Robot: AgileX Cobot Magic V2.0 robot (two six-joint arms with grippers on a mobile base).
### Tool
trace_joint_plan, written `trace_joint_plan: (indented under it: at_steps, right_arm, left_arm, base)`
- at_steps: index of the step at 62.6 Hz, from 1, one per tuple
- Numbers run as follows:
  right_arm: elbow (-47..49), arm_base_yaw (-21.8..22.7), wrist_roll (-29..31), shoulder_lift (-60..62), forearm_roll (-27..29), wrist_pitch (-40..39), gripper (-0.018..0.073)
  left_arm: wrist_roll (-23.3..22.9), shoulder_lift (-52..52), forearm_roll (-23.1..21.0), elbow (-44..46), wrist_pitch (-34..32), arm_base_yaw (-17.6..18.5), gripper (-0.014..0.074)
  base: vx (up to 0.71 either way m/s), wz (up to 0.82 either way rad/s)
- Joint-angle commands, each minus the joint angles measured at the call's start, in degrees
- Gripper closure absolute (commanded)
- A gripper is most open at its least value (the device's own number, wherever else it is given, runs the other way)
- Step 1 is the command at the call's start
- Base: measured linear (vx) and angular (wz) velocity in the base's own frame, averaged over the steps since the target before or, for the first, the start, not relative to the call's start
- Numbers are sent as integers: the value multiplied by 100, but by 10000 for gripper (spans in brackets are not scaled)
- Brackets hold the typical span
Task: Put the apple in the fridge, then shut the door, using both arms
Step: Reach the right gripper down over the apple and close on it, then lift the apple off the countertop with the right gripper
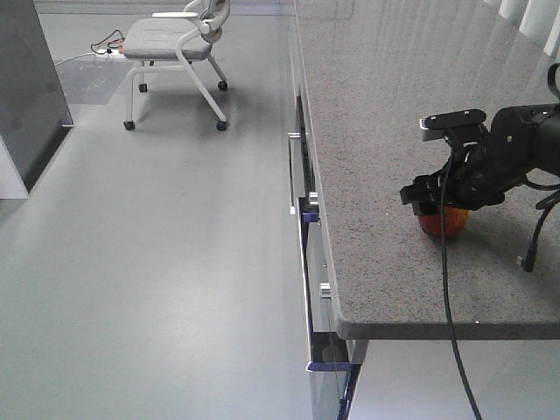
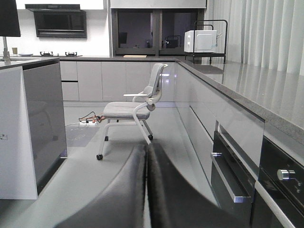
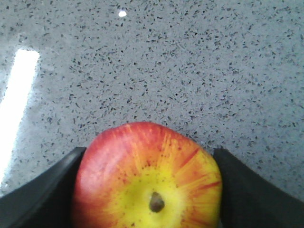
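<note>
Grey floor (image 1: 175,262), wheeled chair (image 1: 175,44), speckled counter (image 1: 394,131)

The right gripper (image 1: 440,206) clamps the apple (image 3: 147,180) (arm reaching low), left gripper (image 2: 146,159) closed.

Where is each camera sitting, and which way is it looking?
Front camera: up high, looking down at floor, chair and counter; the right gripper shows over the apple.
Left wrist camera: low, facing level toward the chair; the left gripper shows, shut.
Right wrist camera: looking straight down at the apple, fingers touching both sides.
Front and right wrist views share the apple.
</note>
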State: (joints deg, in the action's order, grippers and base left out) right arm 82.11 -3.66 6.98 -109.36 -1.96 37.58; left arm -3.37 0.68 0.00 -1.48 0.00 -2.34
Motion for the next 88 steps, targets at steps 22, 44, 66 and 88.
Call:
trace_joint_plan:
  at_steps: [22,44,66,88]
  right_arm:
    - [-810,11,304,1547,467,-701,139]
    - [-2403,11,2148,3519,2368,-814,139]
    - [-3337,11,3494,5279,3881,-82,139]
    - [-3594,-1209,3622,6466,4224,755,140]
  left_arm:
    - [-55,85,-68,-123,-441,11,603]
    - [-55,85,-68,-123,-441,11,603]
    - [-55,85,-68,-123,-441,11,603]
    - [-55,85,-68,-123,-441,11,603]
  base:
    - [0,0]
    - [0,0]
    - [0,0]
    - [0,0]
